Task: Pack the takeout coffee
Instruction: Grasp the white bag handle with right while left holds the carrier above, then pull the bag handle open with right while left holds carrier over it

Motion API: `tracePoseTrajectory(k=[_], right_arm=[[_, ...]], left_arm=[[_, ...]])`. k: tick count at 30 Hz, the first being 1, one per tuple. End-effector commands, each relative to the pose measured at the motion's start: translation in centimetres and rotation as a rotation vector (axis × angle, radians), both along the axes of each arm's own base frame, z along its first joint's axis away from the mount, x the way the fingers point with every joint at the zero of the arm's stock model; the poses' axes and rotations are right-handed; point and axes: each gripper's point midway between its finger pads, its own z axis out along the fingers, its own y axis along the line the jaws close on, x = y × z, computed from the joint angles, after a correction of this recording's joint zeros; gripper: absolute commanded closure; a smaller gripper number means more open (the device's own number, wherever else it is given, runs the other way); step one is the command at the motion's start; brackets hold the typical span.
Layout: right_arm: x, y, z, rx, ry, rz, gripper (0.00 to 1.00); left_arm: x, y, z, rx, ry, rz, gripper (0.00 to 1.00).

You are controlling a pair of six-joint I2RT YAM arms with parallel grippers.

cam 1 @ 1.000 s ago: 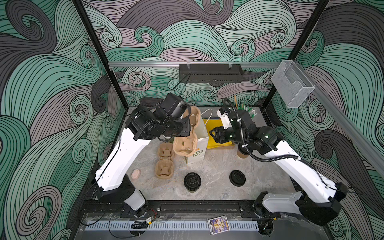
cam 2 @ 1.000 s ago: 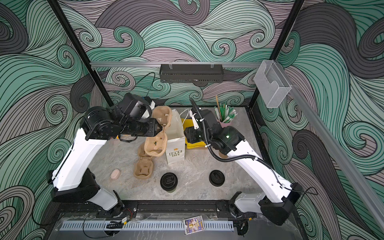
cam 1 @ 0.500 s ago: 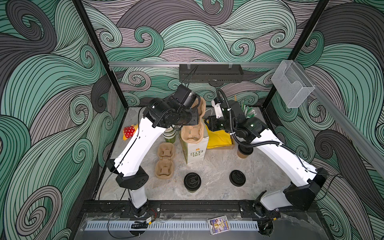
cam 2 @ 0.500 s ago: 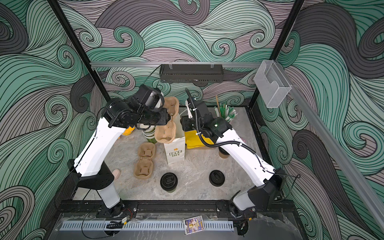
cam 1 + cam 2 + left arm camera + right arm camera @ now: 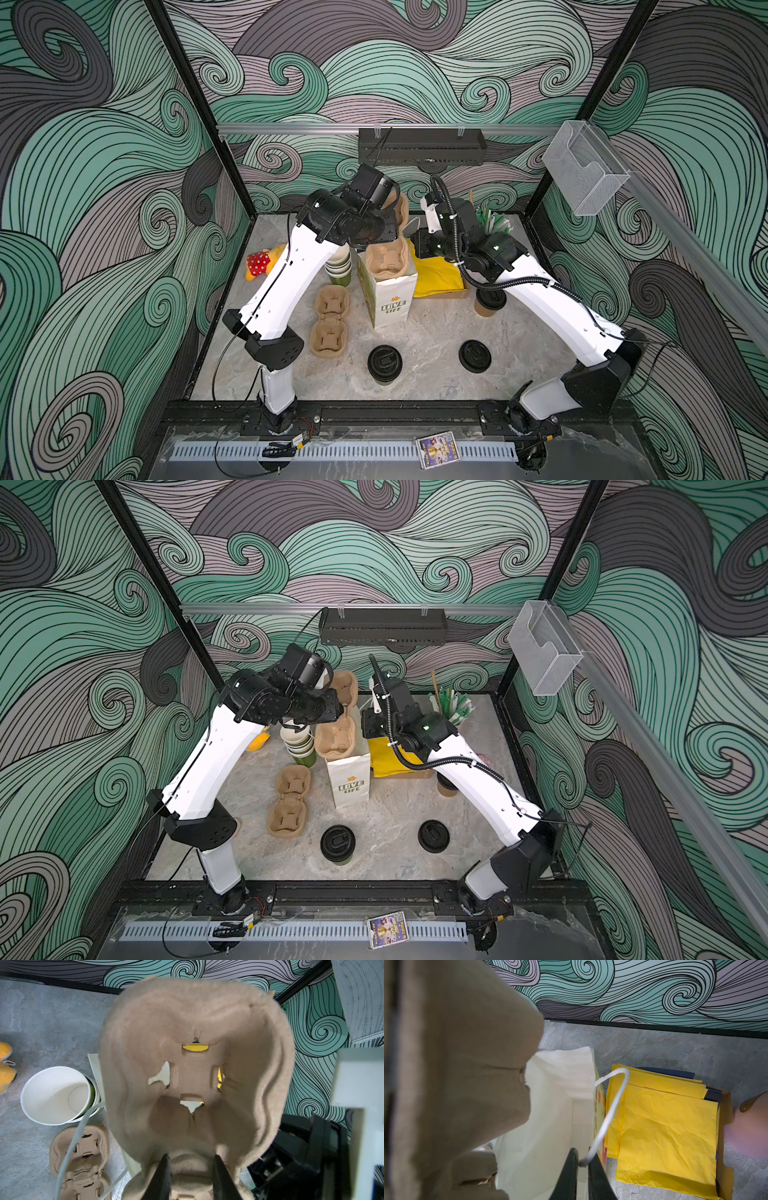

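Note:
My left gripper (image 5: pixel 192 1159) is shut on the middle ridge of a tan pulp cup carrier (image 5: pixel 195 1064), holding it tilted, wells up. It is held above the mouth of the white paper bag (image 5: pixel 392 299); both top views show this. My right gripper (image 5: pixel 582 1155) is shut on the base of the bag's white cord handle (image 5: pixel 610 1109), at the bag's right rim. One takeout coffee with a black lid (image 5: pixel 384 363) stands near the front. A tan-brown one (image 5: pixel 488 301) stands right of the bag, partly under my right arm.
A second pulp carrier (image 5: pixel 330 322) lies left of the bag, with nested lidless cups (image 5: pixel 338 266) behind it. Yellow paper sheets in a cardboard box (image 5: pixel 438 276) sit right of the bag. A loose black lid (image 5: pixel 475 355) lies front right. A red and yellow toy (image 5: pixel 259 264) is at the back left.
My left arm has carried the carrier toward the back. My right gripper has moved to the bag's rim and closed on the handle.

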Motion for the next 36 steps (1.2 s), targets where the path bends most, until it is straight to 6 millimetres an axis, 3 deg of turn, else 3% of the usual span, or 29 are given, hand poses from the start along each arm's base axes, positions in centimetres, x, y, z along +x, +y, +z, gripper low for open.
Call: tracePoseTrajectory(k=[1,7,18,23,29,36], right_arm=[[-0.1,0.0,0.7,0.038,-0.010,-0.002,0.91],[-0.6,0.3,0.6,0.060,-0.003,0.017,1.00],[-2.6,0.9,2.0,0.130,-0.012,0.037,1.00],[-3.4,2.0,1.4,0.134,0.006,0.060,1.00],[-3.7,1.6,0.6,0.129,0.009,0.026,1.00],[-3.7,-0.4,1.1,0.073,-0.035,-0.030,0.70]], left_arm=[[0.8,-0.2,0.8,-0.047,-0.013,0.013,1.00],[1.4,0.0,-0.1,-0.045,0.014,0.033,1.00],[2.4,0.7,-1.2,-0.034,0.044,0.064,1.00],[2.2,1.1,-1.6,-0.019,0.061,0.073,1.00],[1.2,1.3,-2.8,-0.012,0.130,0.094,1.00],[0.1,0.5,-3.4,-0.094,0.192,0.150,1.00]])
